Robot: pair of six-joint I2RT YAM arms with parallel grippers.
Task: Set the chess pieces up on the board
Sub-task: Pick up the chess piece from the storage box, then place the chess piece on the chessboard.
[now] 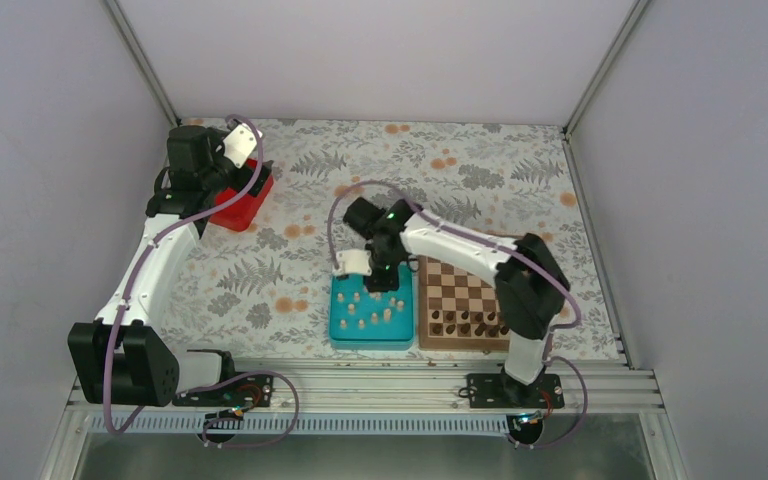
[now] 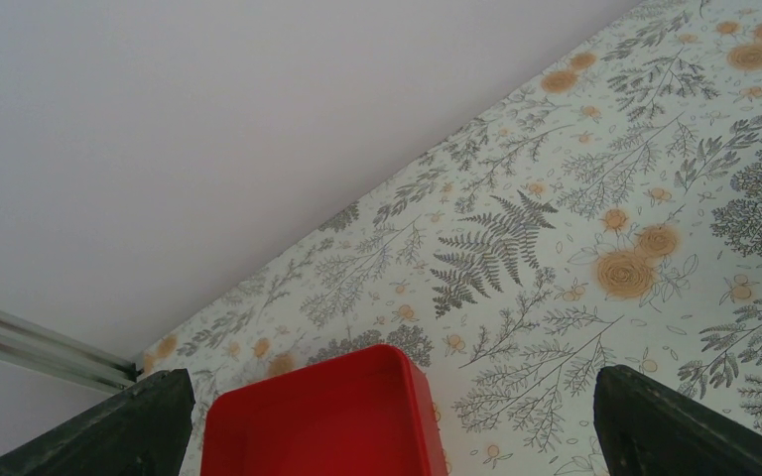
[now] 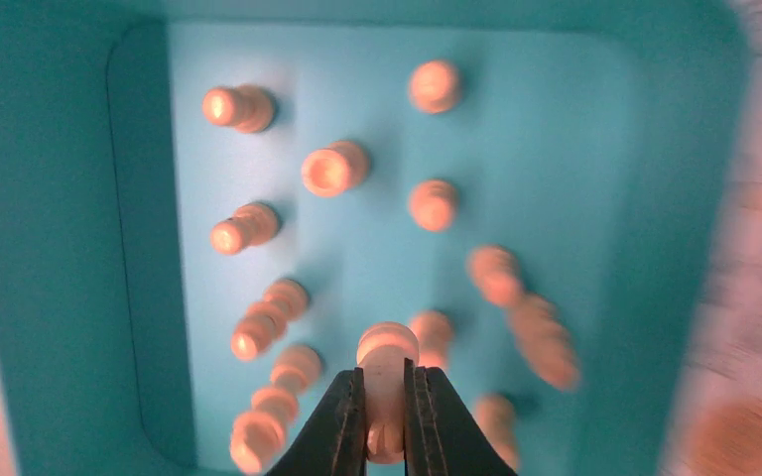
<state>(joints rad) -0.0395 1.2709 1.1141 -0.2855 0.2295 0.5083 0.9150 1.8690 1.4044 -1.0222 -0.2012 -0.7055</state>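
Observation:
Several pale beige chess pieces [image 3: 329, 170] stand and lie inside a teal tray [image 1: 340, 325], seen from above in the right wrist view. My right gripper [image 3: 385, 397] is shut on one pale chess piece [image 3: 387, 347], pinched between its two black fingers [image 3: 342, 421] above the tray floor. In the top view that gripper [image 1: 388, 272] hangs over the tray's upper right part. The board [image 1: 460, 280] lies right of the tray, with dark pieces [image 1: 470, 323] along its near rows. My left gripper [image 2: 387, 436] is open at the far left over a red box [image 2: 322, 426], holding nothing.
The red box [image 1: 242, 203] sits at the far left of the floral tablecloth [image 1: 440, 160]. Grey walls enclose the table on three sides. A metal rail [image 1: 360, 380] runs along the near edge by the arm bases.

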